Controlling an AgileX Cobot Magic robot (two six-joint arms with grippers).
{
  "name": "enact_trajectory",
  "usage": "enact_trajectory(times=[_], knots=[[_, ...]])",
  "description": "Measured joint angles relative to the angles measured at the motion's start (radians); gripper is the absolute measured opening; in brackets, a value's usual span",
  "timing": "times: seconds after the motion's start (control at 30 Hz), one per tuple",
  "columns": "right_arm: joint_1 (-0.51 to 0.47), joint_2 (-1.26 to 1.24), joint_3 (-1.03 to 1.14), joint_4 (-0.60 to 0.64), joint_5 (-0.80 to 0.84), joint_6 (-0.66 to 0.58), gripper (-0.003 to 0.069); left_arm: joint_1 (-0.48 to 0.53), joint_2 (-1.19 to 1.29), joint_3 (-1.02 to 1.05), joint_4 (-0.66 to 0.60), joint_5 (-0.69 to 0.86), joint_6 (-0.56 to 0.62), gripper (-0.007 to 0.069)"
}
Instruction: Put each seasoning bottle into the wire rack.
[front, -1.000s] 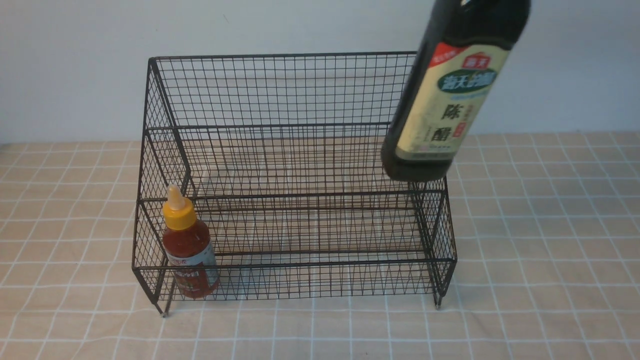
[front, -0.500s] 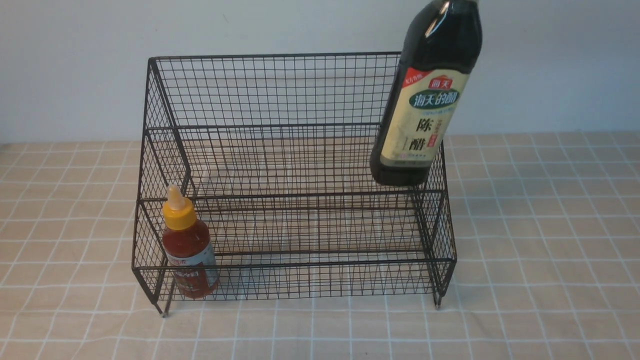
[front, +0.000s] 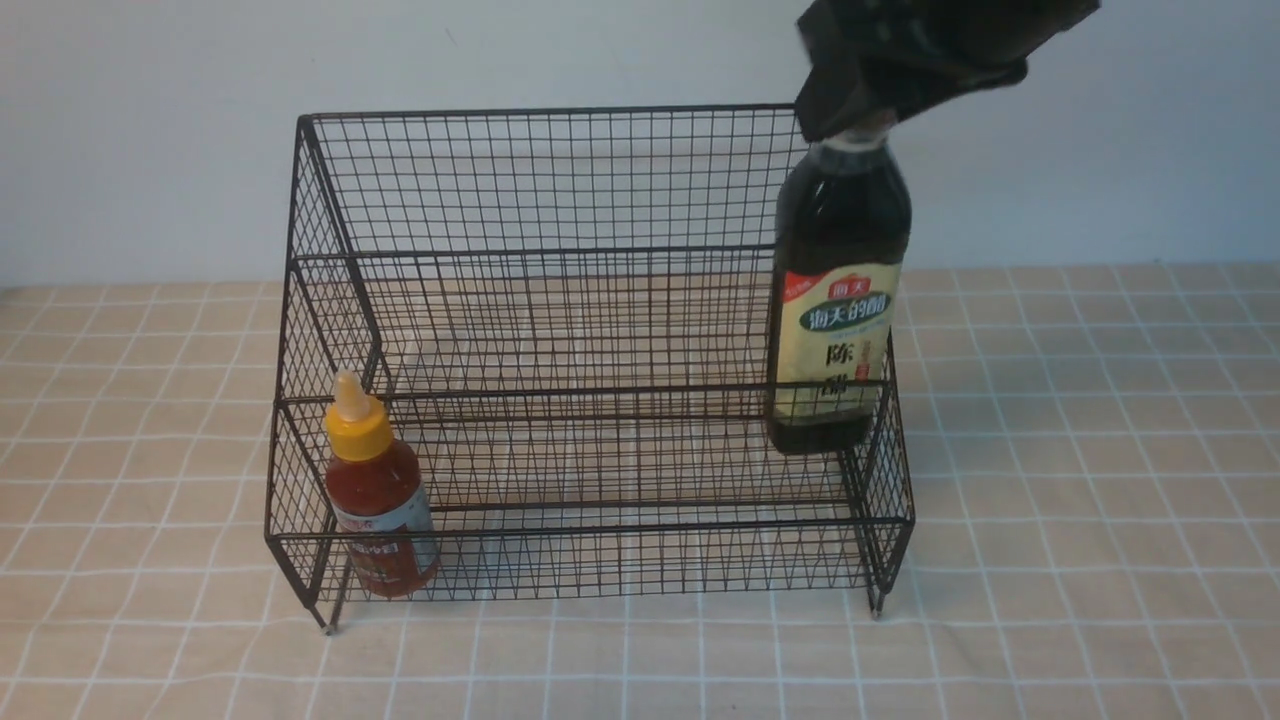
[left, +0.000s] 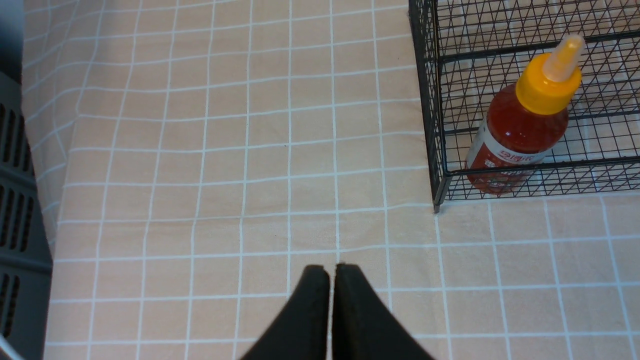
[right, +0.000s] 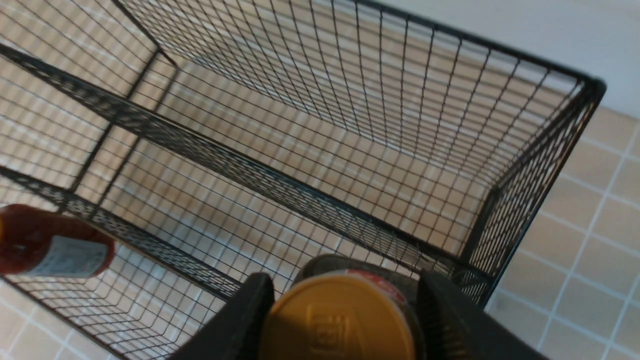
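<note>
Black wire rack (front: 590, 388) stands on the checked cloth (front: 1080, 520). The dark vinegar bottle (front: 838, 300) hangs at its right end, neck gripped by the right gripper (right: 345, 305); the red-sauce bottle (front: 380, 500) sits in its front tier, left end. The left gripper's (left: 332, 272) jaws are closed.

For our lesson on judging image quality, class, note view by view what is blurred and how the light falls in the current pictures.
Front view: right gripper motion-blurred, squeeze bottle crisper; left wrist view: left gripper's fingers soft, tablecloth grid sharp; right wrist view: dull light on the gold cap.
</note>
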Motion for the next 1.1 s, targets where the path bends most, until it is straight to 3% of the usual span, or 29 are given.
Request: enact_trajectory(times=[0.43, 0.77, 1.1], knots=[[0.031, 0.072, -0.001, -0.045, -0.016, 0.081, 0.0339, 0.0, 0.0, 0.0, 0.002, 0.0, 0.0, -0.0007], [0.031, 0.039, -0.015, -0.047, -0.027, 0.081, 0.0475, 0.0, 0.0, 0.0, 0.003, 0.0, 0.0, -0.0007], [0.031, -0.162, -0.163, -0.09, -0.025, 0.081, 0.0482, 0.0, 0.0, 0.0, 0.004, 0.0, 0.0, -0.0007]])
